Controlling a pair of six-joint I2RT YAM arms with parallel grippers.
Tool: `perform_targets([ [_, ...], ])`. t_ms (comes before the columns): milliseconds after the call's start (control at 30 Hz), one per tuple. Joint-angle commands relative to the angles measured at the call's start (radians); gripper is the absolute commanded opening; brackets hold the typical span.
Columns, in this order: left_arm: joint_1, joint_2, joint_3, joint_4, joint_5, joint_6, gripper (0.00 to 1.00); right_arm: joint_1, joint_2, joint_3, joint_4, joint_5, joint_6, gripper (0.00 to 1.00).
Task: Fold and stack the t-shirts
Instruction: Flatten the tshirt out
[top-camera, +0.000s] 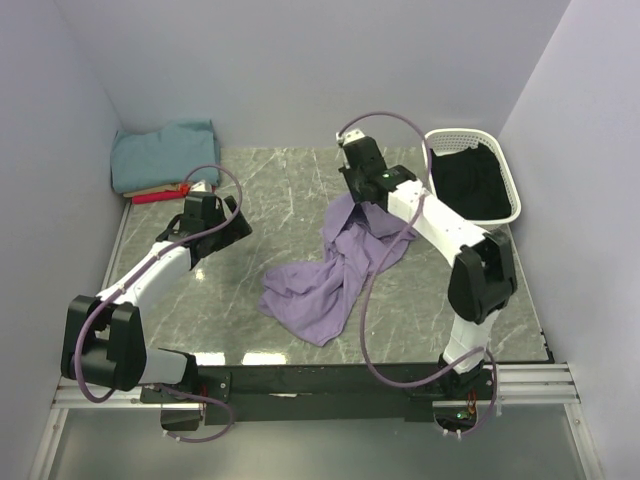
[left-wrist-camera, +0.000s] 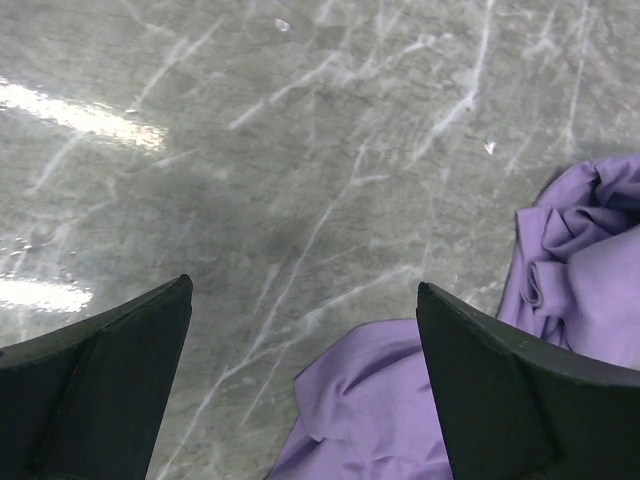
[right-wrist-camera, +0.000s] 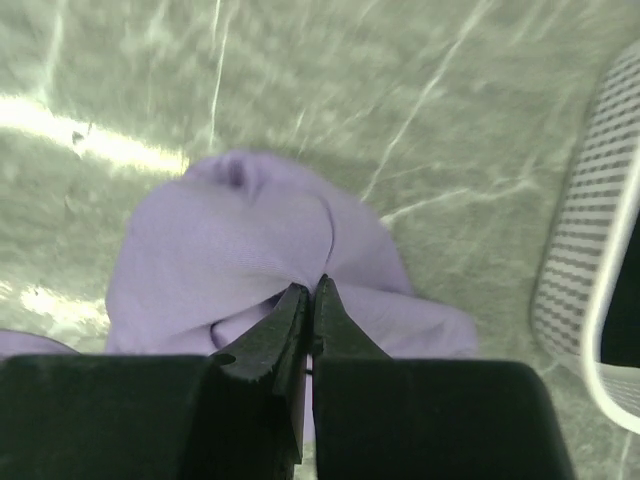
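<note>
Two robot arms reach over a grey marble tabletop (top-camera: 280, 190) w/ pale walls on three sides.

Lavender t-shirt (top-camera: 335, 275) lies unfolded & crumpled around mid-tabletop, running from near-left to far-right. Its far-right end is bunched and drawn up to the right arm (top-camera: 440, 225). Right jaws are pressed together on a pinch of that cloth. In the right wrist view the dark tips meet w/ no gap, and the lavender fabric (right-wrist-camera: 240, 250) puckers into folds where they bite. Grey tabletop (right-wrist-camera: 420, 90) shows beyond it.

Left arm (top-camera: 165, 262) stretches toward the far left, apart from the shirt. Left jaws are spread wide and hold nothing. The left wrist view shows bare marble (left-wrist-camera: 300, 150) between the two dark fingers. A rumpled edge of the lavender shirt (left-wrist-camera: 590, 260) sits at the lower right of that view, beside the right-hand finger. Can't tell if cloth & finger touch.

Far-left corner: a folded teal t-shirt (top-camera: 160, 152) tops a small stack. A thin tan edge (top-camera: 150, 189) and a red t-shirt (top-camera: 160, 197) peek out beneath it on the near side.

Far right: a white mesh basket (top-camera: 476, 222) holds dark cloth (top-camera: 468, 180). Its wall (right-wrist-camera: 590, 230) also shows at the right edge of the right wrist view.

Thin purple cables (top-camera: 365, 300) loop along both arms.
</note>
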Motion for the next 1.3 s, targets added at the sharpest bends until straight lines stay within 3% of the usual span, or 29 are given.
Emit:
perform_targets([
  [0, -0.014, -0.034, -0.025, 0.083, 0.077, 0.034, 0.99, -0.004, -0.218, 0.024, 0.103, 0.11, 0.033, 0.0],
  [267, -0.052, -0.007, -0.02, 0.107, 0.125, 0.051, 0.99, -0.007, -0.489, -0.038, 0.187, 0.319, 0.047, 0.0],
  [400, -0.095, 0.038, -0.016, 0.127, 0.158, 0.052, 1.0, -0.01, -0.535, -0.035, 0.158, 0.359, 0.034, 0.0],
  [800, -0.321, 0.281, 0.087, 0.187, 0.215, 0.026, 1.0, -0.019, -0.608, -0.152, 0.164, 0.357, 0.033, 0.0],
  [967, -0.338, 0.331, 0.133, 0.153, 0.18, 0.006, 1.0, -0.019, -0.632, -0.164, 0.169, 0.343, 0.016, 0.0],
  [1067, -0.336, 0.326, 0.139, 0.153, 0.192, 0.017, 0.89, -0.019, -0.638, -0.17, 0.173, 0.345, 0.011, 0.0],
  [1100, -0.338, 0.319, 0.133, 0.155, 0.203, 0.022, 0.66, -0.019, -0.64, -0.176, 0.175, 0.348, 0.01, 0.0],
  [1167, -0.339, 0.308, 0.124, 0.163, 0.214, 0.025, 0.34, -0.018, -0.638, -0.181, 0.178, 0.351, 0.013, 0.0],
  [1200, -0.338, 0.3, 0.119, 0.163, 0.218, 0.035, 0.01, -0.019, -0.638, -0.184, 0.18, 0.351, 0.011, 0.0],
  [1267, -0.338, 0.294, 0.119, 0.143, 0.214, 0.046, 0.01, -0.021, -0.641, -0.187, 0.181, 0.351, 0.011, 0.0],
])
